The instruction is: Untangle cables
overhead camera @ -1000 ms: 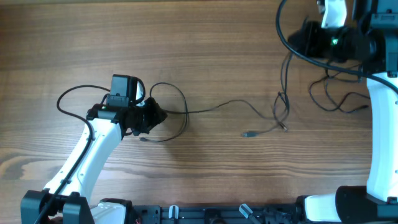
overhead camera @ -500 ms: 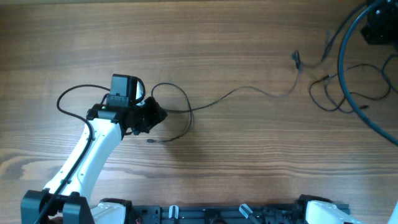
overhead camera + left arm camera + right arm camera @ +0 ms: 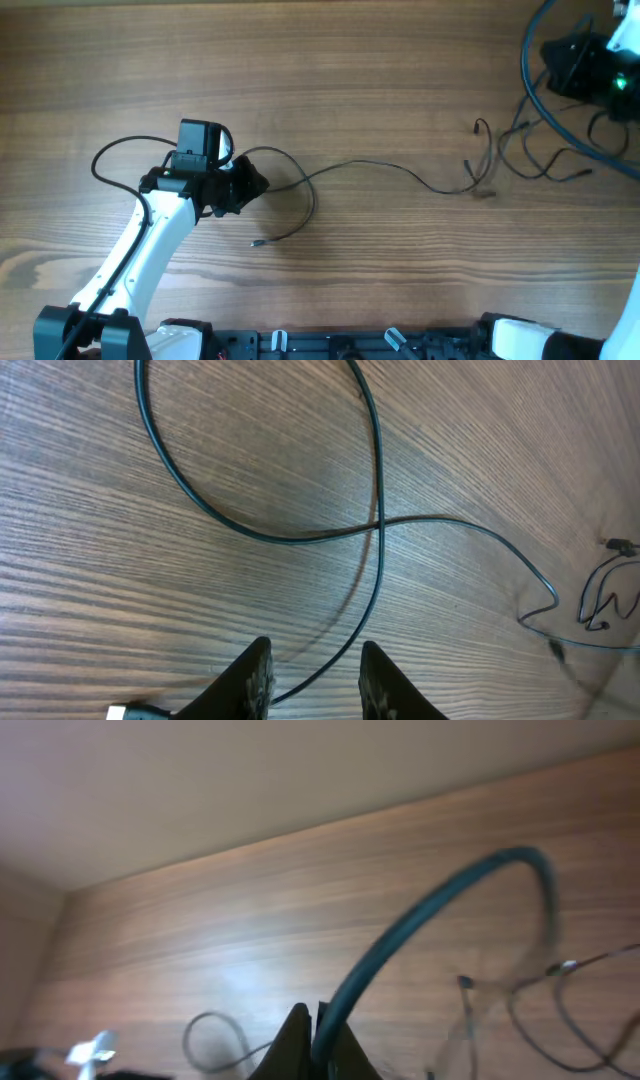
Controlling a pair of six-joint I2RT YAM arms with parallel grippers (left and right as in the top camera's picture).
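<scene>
Partly cut off at the bench's far right corner, the right gripper looks pinched shut; left gripper jaws stand apart above thin, dark, looping cables.

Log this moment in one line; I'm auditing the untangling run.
left gripper: jaws apart, cable lying on the table below | right gripper: shut, far right | loose strands: bunched at right

Prob. a robotics lab bench. Wood-grain table w/ white robot arm, black rail along front edge.
</scene>
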